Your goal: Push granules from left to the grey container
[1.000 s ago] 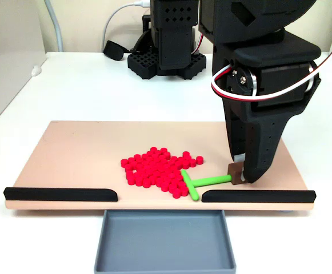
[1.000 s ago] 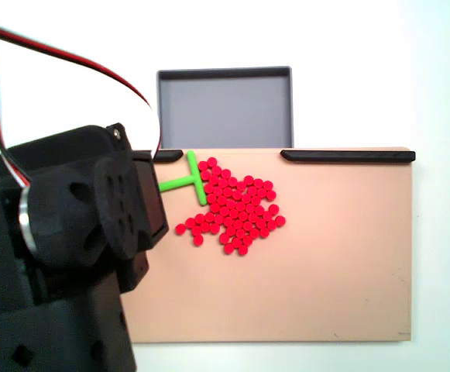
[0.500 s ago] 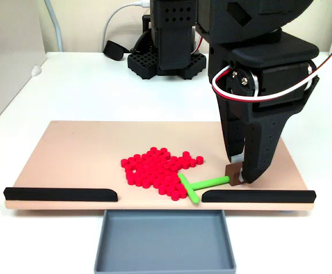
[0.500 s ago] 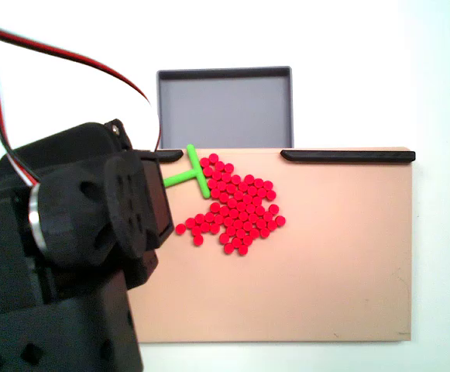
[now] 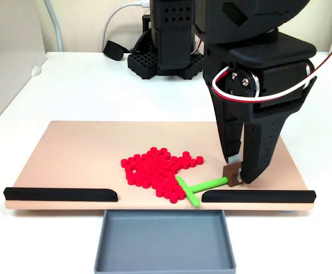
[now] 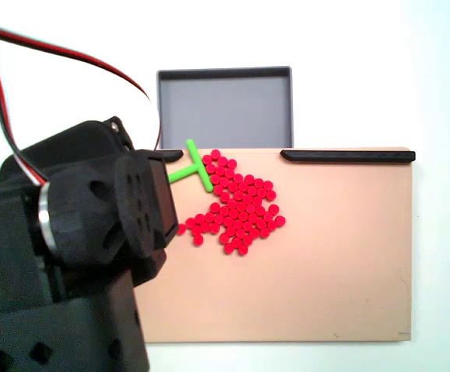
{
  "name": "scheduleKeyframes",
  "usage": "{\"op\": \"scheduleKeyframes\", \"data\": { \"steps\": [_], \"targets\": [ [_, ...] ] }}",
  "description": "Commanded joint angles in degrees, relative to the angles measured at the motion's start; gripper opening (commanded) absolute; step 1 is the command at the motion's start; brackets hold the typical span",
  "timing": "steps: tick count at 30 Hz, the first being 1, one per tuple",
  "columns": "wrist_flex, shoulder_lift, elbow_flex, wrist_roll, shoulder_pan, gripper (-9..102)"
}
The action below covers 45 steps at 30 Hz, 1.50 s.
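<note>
The gripper (image 5: pixel 237 174) clamps the green pusher's (image 5: pixel 195 188) brown end (crossbar touching the granules (image 5: pixel 155 169)), near the grey container (image 5: pixel 164 240).

Gripper (image 5: pixel 238 174) down, fingers nearly together

A big black robot arm w/ bright wires.

The arm (image 5: pixel 251 68) is all matte black plastic, chunky & boxy. Its fingers (image 5: pixel 251 154) are long, get thin at the tip & have rows of little round holes. A shiny silver ring sits around a round black motor disc (image 6: pixel 128 205) w/ small screw holes. Red, white & black wires (image 5: pixel 268 97) loop out by the wrist; in a fixed view from above the wires (image 6: pixel 54 58) curve up over the arm. The base (image 5: pixel 166 54) at the back is black too, w/ a grid of tiny holes.
</note>
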Motion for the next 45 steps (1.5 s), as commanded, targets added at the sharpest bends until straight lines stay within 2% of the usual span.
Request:
{"op": "scheduleKeyframes", "data": {
  "steps": [1,45],
  "targets": [
    [0.09,0.18,-0.7,-1.14,0.53,0],
    [0.09,-0.18,-0.7,-16.96,3.43,0]
  ]
}}
